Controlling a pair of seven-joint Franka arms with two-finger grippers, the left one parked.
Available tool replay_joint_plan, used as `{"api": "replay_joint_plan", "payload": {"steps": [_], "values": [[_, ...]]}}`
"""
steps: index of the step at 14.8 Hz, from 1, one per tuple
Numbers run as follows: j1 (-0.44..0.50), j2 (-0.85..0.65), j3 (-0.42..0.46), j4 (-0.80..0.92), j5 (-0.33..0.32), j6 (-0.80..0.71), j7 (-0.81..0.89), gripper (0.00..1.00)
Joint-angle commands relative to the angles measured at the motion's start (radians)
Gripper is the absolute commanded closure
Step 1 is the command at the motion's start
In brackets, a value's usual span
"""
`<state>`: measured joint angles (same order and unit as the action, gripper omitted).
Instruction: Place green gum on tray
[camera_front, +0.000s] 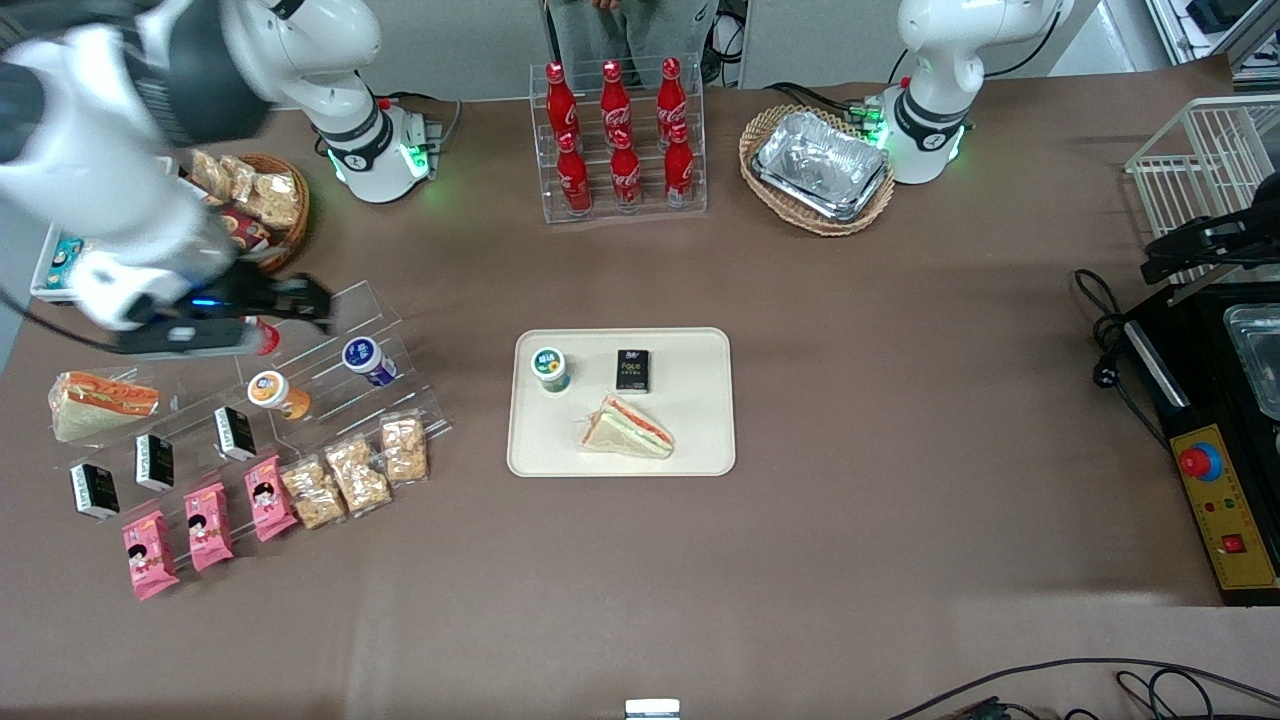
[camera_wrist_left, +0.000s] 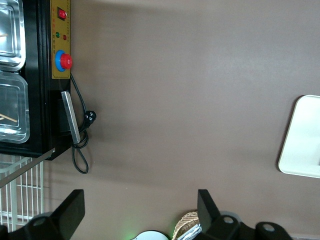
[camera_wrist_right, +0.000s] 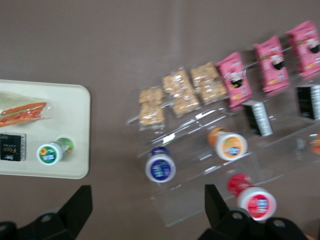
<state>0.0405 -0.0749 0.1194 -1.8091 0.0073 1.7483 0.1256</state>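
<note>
The working right arm reaches out from its base over the clear stepped display rack (camera_front: 330, 390) at its own end of the bench, its white forearm angled downward and its dark wrist section held roughly level above the rack's upper steps. The hand (camera_front: 310, 297) hangs clear of the rack, above the step farthest from the front camera, empty. In the right wrist view its two dark fingers (camera_wrist_right: 75, 207) stand spread well apart with nothing between them, pointing down over the rack.
</note>
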Motion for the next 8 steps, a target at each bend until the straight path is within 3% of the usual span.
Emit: {"api": "replay_joint_plan", "payload": {"steps": [1, 8], "values": [[-0.001, 0.032, -0.121, 0.134, 0.022, -0.070, -0.084, 0.00], [-0.002, 0.067, -0.213, 0.180, 0.005, -0.081, -0.095, 0.00]]}}
